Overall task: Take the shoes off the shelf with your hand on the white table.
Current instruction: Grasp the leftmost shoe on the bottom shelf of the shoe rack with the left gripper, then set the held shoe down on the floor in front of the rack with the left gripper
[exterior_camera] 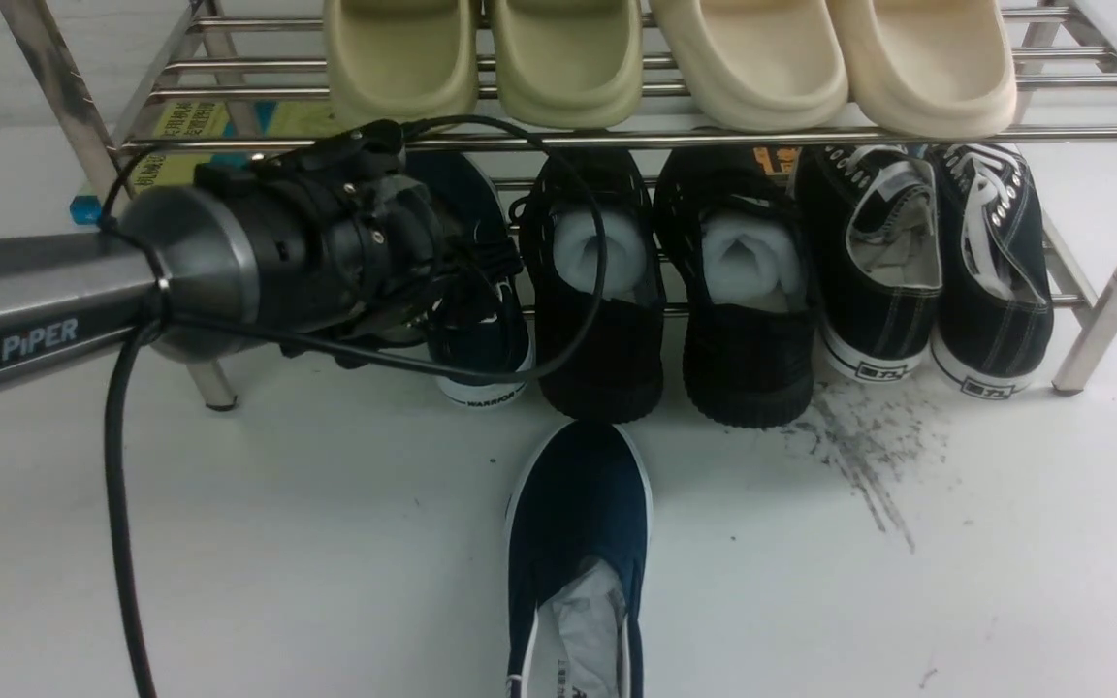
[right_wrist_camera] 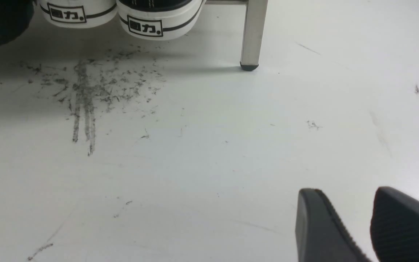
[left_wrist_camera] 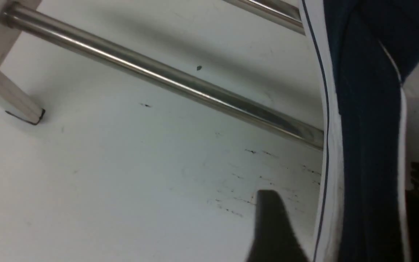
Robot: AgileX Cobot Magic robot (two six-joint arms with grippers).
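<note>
Shelved navy slip-on (exterior_camera: 481, 339): on lower tier of chrome shelf (exterior_camera: 1114, 296), leftmost place, white sole end marked WARRIOR projecting past the front bar, upper largely hidden behind the left pincer (exterior_camera: 462, 281). Second navy slip-on (exterior_camera: 578, 523): off the shelf, flat on white table (exterior_camera: 277, 543), in front of the black mesh pair (exterior_camera: 743, 359), toe toward shelf, white paper stuffing in its white-trimmed opening, heel cut off by picture edge.

Other lower-tier contents, left to right: black mesh pair with white stuffing; black laced sneakers (exterior_camera: 883, 320) with white stitching and white soles. Upper tier: olive foam slides (exterior_camera: 403, 68), then cream foam slides (exterior_camera: 752, 68), near ends overhanging the front bar.

Table: matte white, carrying the shelf legs; patch of dark grey scuff streaks (exterior_camera: 859, 446) in front of the laced sneakers. Behind the shelf, through the bars: yellow printed sheet (exterior_camera: 190, 126), text unreadable.

Left arm (exterior_camera: 35, 291): entering from the left, roughly level, labelled PIPER, black cable (exterior_camera: 117, 504) looping off the wrist and down across the table. Left pincer: at the shelved slip-on, jaws wide, straddling the shoe's side wall; outer finger (left_wrist_camera: 273, 225) just beside the white sole, a sliver of table visible between the two; inner finger not clearly made out. Right pincer (right_wrist_camera: 356, 203): low over the table, well apart from the shelf leg (right_wrist_camera: 253, 36), fingers narrowly parted, only table showing between them.
</note>
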